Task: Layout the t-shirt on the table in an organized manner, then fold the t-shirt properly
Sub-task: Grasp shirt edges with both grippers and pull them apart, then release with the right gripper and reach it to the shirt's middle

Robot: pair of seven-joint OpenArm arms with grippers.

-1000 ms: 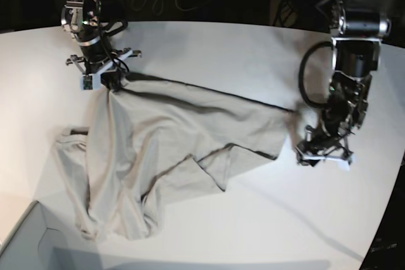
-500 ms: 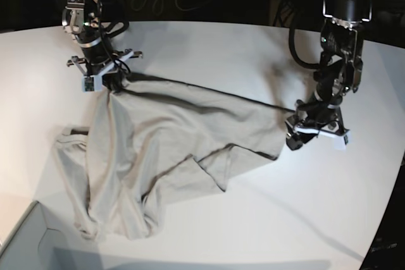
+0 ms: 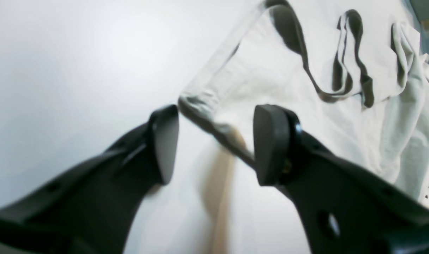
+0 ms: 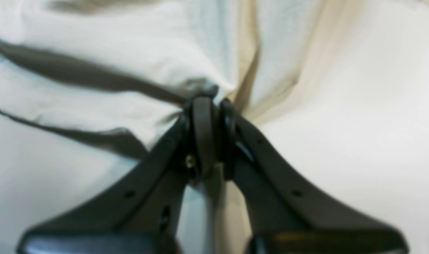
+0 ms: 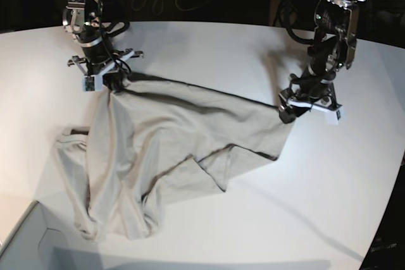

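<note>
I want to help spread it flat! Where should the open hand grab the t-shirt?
Probably the free corner of the t-shirt, lying between the open left gripper's fingers. Come from the outer table side: the right gripper already pinches the opposite corner.

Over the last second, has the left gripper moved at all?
Yes. In the base view the left gripper has travelled up and leftward across the table, from bare tabletop to the t-shirt corner, jaws open around that edge.
</note>
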